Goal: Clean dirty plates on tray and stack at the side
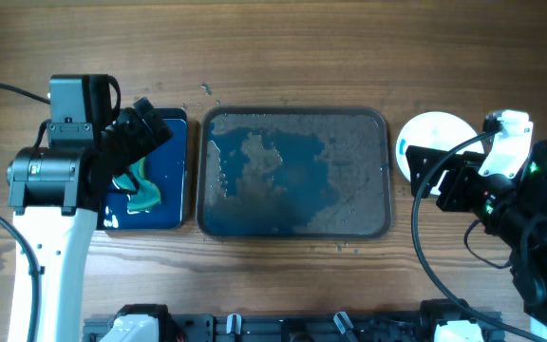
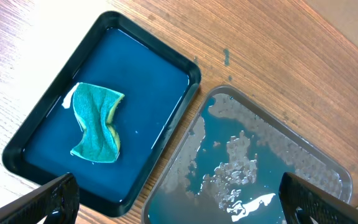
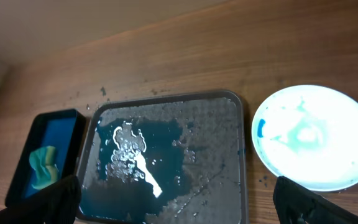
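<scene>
The dark grey tray point(image 1: 378, 123) lies mid-table, holding blue-teal water and foam and no plates. It also shows in the left wrist view point(image 2: 272, 124) and the right wrist view point(image 3: 229, 106). A white plate point(image 1: 433, 133) with faint teal smears lies on the wood right of the tray, also in the right wrist view point(image 3: 316, 134); whether others lie under it I cannot tell. My left gripper point(image 2: 179, 202) is open and empty above the small blue tray. My right gripper point(image 3: 185, 199) is open and empty near the white plate.
A smaller glossy blue tray point(image 1: 174, 204) stands left of the grey tray and holds a green sponge point(image 1: 143, 190) in blue water; both show in the left wrist view, tray point(image 2: 55, 93), sponge point(image 2: 96, 121). Small droplets dot the wood around the trays.
</scene>
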### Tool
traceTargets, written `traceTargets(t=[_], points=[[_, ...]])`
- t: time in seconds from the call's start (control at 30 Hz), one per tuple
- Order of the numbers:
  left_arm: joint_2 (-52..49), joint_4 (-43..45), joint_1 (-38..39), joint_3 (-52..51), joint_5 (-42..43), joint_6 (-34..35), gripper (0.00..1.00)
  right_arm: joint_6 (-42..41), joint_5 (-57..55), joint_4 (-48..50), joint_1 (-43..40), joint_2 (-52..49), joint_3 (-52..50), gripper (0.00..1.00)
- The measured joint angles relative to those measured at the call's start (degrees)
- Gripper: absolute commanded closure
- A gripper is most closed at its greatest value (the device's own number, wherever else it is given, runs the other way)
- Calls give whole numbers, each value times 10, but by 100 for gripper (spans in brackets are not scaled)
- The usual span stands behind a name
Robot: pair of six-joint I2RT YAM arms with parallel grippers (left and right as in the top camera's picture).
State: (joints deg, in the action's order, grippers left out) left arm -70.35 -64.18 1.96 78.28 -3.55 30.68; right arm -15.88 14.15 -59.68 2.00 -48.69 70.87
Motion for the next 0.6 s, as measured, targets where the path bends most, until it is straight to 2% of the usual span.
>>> traceTargets(t=[0.1, 0.23, 0.27, 0.3, 0.43, 0.47, 0.53, 0.6], points=[[0, 0, 0, 0, 0, 0, 0, 9, 0, 67, 0, -1, 0, 0], [0, 0, 0, 0, 0, 0, 0, 55, 0, 106, 0, -2, -5, 0], [0, 0, 0, 0, 0, 0, 0, 79, 2, 169, 0, 2, -35, 0], [0, 0, 0, 0, 0, 0, 0, 90, 3, 187, 0, 2, -55, 0], [0, 0, 0, 0, 0, 0, 0, 138, 3, 474, 0, 67, -234, 0], [0, 0, 0, 0, 0, 0, 0, 153, 4, 495, 0, 82, -257, 0], [0, 0, 0, 0, 0, 0, 0, 176, 4, 610, 0, 176, -392, 0], [0, 1, 0, 0, 0, 0, 0, 188, 4, 640, 0, 256, -486, 0]])
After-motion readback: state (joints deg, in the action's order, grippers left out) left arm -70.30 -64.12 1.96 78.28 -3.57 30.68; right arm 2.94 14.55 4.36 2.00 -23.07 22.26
